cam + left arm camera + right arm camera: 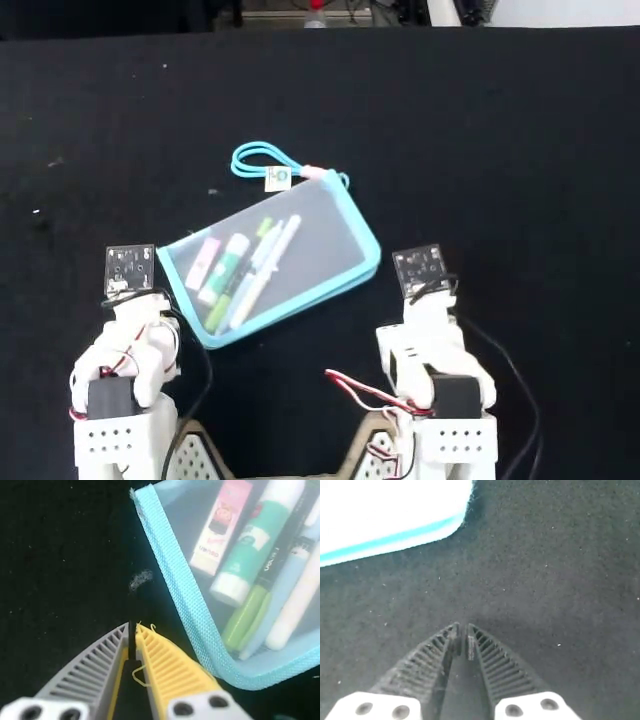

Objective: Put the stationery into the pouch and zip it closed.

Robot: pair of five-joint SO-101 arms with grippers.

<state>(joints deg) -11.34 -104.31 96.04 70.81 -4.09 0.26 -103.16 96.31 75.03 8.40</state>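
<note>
Both my left gripper point(134, 626) and right gripper point(462, 632) sit closed, empty; if the pouch point(330, 235) isn't zipped fully, I fear pens point(262, 262) could slip out

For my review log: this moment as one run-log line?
stationery: in pouch | pouch: on table, looks zipped | left gripper: shut, empty | right gripper: shut, empty

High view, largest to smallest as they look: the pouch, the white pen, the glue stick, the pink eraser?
1. pouch
2. white pen
3. glue stick
4. pink eraser, only a little smaller than the glue stick
</note>
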